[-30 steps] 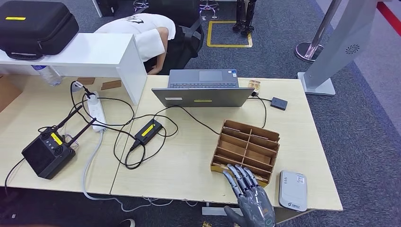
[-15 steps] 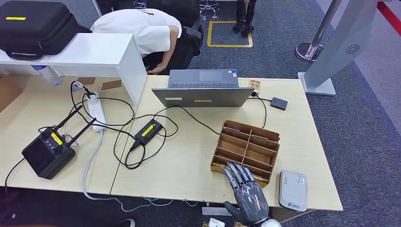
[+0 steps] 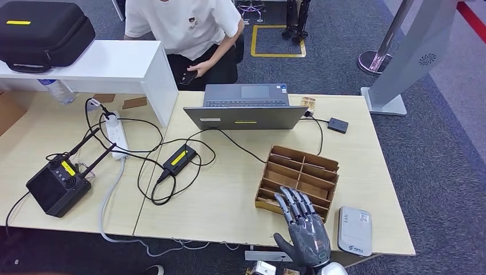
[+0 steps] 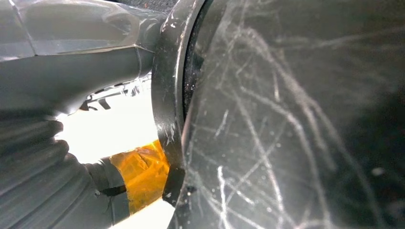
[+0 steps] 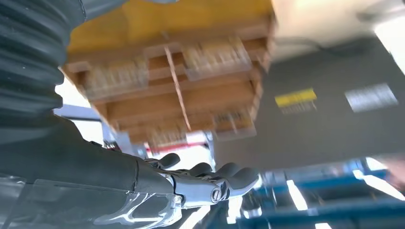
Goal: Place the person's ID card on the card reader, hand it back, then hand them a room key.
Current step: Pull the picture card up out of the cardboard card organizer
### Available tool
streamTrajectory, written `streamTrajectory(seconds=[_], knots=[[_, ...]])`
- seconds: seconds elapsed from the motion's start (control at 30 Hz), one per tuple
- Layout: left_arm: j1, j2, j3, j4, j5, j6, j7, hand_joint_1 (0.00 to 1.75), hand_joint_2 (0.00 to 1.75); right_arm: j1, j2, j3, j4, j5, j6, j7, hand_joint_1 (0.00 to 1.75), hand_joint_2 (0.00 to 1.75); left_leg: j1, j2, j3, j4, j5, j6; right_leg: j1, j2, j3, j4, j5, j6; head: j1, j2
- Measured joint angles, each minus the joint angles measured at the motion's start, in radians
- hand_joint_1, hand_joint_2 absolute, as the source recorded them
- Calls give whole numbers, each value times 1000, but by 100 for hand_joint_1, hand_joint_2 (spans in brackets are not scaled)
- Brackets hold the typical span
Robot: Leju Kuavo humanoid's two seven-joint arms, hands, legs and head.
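Right hand is moving level at the near edge of the desk, fingers spread and holding nothing, its tips now reaching further over the near row of the wooden rack than a second ago; in the right wrist view the same hand is hovering flat and empty by the rack, whose slots seem to be holding pale cards, possibly the room keys, though blur is keeping that uncertain; left hand is hanging close against something dark, and whether it is open or closed I cannot tell. Big change across the desk: the person, bent low a second ago, is now sitting up at the far edge behind the laptop, holding a small dark thing that is too small to name; the ID card itself is not something I am able to pick out yet. Card reader is lying at the near right corner, just beside the hand; my read is that the handover is about to start, with the raised palm readying to take the card.
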Motion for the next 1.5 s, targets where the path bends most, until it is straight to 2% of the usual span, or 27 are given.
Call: streamTrajectory(seconds=[0.2,0.37,0.73,1.17,1.5], knots=[[-1,0,0,0,-6,-4,1,0,175,35,50,-123,-82,34,-2,-75,0,175,0,0,0,0,0,0,0,0,0,0,0,0,0,0],[-2,-1,0,0,-9,-6,1,0,175,50,74,-211,-103,46,-2,-95,0,175,0,0,0,0,0,0,0,0,0,0,0,0,0,0],[-3,-2,0,0,-9,-8,0,0,175,61,87,-274,-84,61,-2,-81,0,175,0,0,0,0,0,0,0,0,0,0,0,0,0,0],[-3,-2,0,0,-15,-8,-2,0,175,81,105,-387,-11,39,-2,-146,0,175,0,0,0,0,0,0,0,0,0,0,0,0,0,0],[-3,-2,0,0,-17,-8,-3,0,175,94,115,-410,14,39,-2,-149,0,175,0,0,0,0,0,0,0,0,0,0,0,0,0,0]])
